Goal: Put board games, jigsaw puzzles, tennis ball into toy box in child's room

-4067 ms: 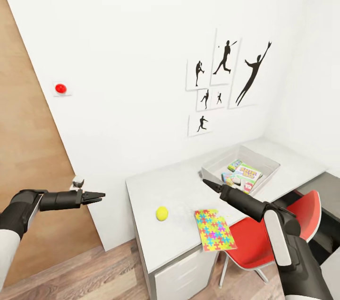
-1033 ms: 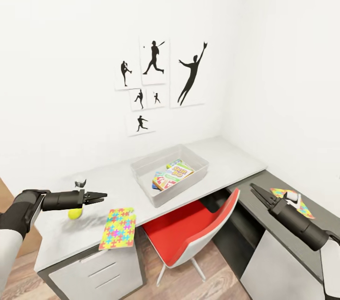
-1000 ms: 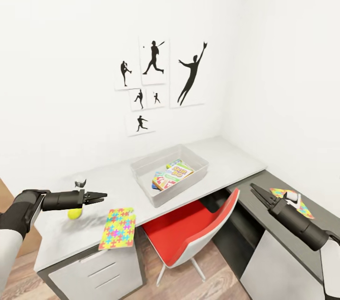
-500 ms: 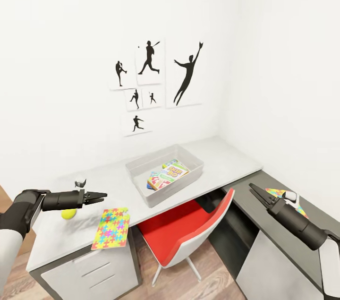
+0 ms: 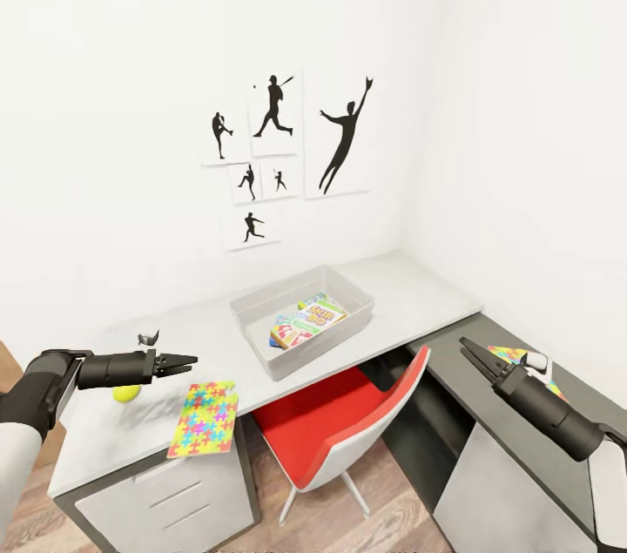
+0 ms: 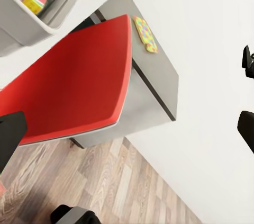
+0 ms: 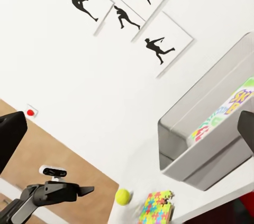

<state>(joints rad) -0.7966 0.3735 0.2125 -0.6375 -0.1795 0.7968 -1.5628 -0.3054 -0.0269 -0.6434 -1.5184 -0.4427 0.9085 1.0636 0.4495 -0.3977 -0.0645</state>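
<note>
a: white wall (image 5: 131,57) at the back with black silhouette posters (image 5: 279,148), grey table (image 5: 418,296) running along it and turning the corner to the right. wooden floor (image 5: 383,509) underneath.

b: and on the table?

a: toy box (image 5: 324,349) near the middle, open-topped, with board games (image 5: 306,322) lying flat inside. red chair (image 5: 348,427) tucked in just in front of the box.

b: loose toys?

a: tennis ball (image 5: 124,394) towards the left end, partly hidden behind the left arm. first jigsaw puzzle (image 5: 204,418) flat at the front edge, just beside the ball. second jigsaw puzzle (image 5: 512,354) well apart, on the darker right-hand wing – seen from the left wrist too, beyond the chair's red back.

b: claws?

a: left gripper (image 5: 185,360) held level above the left end of the table, over the ball and the first puzzle, touching neither. fingers parted, nothing between them – black fingers at opposite edges of the left wrist view.

b: right one?

a: right gripper (image 5: 464,346) pointing up and leftwards over the dark wing, near the second puzzle but not on it. likewise spread apart and empty, judging by the right wrist view, with the box, ball and first puzzle in the gap between the fingers.
</note>
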